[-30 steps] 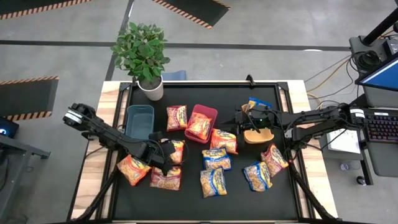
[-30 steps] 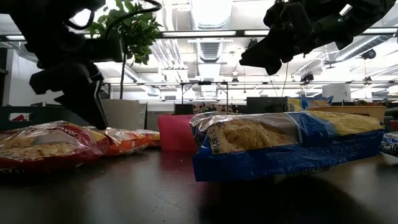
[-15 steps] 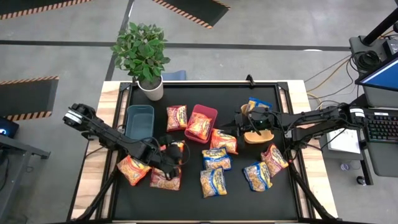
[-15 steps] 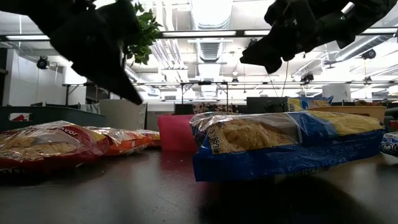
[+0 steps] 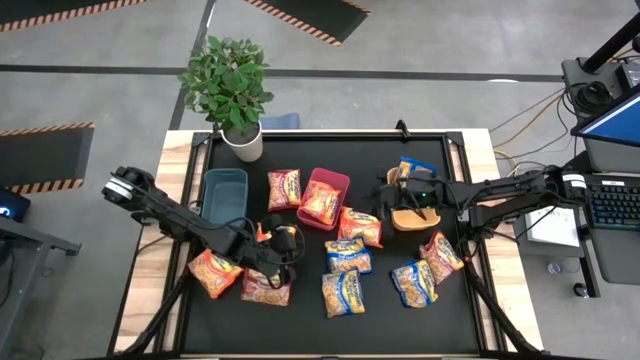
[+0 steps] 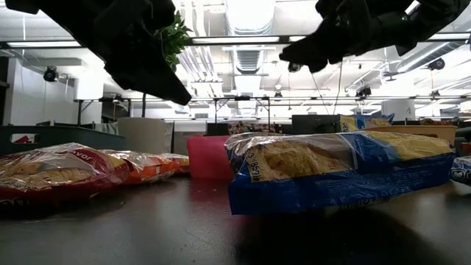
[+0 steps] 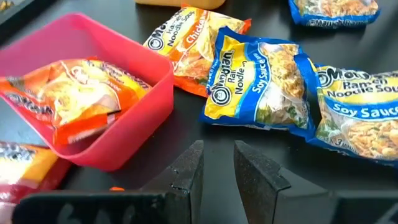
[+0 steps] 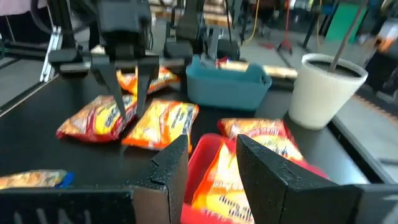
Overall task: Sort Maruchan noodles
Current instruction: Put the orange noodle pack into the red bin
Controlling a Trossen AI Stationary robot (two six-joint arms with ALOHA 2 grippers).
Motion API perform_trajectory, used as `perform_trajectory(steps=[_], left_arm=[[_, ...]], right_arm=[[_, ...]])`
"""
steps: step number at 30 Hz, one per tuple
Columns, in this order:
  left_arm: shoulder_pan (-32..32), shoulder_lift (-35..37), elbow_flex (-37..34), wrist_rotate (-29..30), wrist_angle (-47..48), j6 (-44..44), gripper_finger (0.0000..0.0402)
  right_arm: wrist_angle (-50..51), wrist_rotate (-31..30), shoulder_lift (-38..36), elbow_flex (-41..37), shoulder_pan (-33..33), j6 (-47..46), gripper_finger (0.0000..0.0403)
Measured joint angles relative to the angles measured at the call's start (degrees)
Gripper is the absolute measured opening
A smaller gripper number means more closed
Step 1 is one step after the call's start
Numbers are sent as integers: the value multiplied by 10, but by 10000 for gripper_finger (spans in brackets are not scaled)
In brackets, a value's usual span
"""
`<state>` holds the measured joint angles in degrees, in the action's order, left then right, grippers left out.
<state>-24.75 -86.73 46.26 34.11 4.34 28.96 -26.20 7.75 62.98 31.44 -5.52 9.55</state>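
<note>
Sorting partly done, by appearance. Teal bin [image 5: 224, 192] at left. Left pincer [image 7: 216, 149] hangs over the orange packets [image 5: 265, 288], fingers slightly parted, grasping nothing, likely between picks. Red bin [image 5: 338, 180] at centre holds one orange noodle packet [image 7: 68, 99], apparently filed by colour. Blue soy-sauce packets [image 5: 347, 255] lie loose, unsorted, mid-surface. Right pincer [image 8: 211, 142] hovers over the tan bin [image 5: 415, 218], released and empty. Surface: black mat [image 5: 300, 325] on wood; potted plant [image 5: 228, 85] at the rear. Room: grey floor, hazard-striped tape.
</note>
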Motion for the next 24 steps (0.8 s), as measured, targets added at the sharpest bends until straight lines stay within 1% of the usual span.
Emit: perform_trajectory(steps=[6,10,13,17,24], left_arm=[[-4,-12,0,-2,-1,58,70],[-15,-14,0,-34,1,82,70],[-23,-14,0,-36,4,97,70],[-27,-14,-1,-36,45,114,70],[-24,-14,-1,-35,142,176,64]], right_arm=[[-55,1,0,0,0,34,125],[-65,2,0,0,0,50,125],[-67,2,0,0,0,55,125],[-67,2,0,0,0,55,125],[-67,2,0,0,0,48,125]])
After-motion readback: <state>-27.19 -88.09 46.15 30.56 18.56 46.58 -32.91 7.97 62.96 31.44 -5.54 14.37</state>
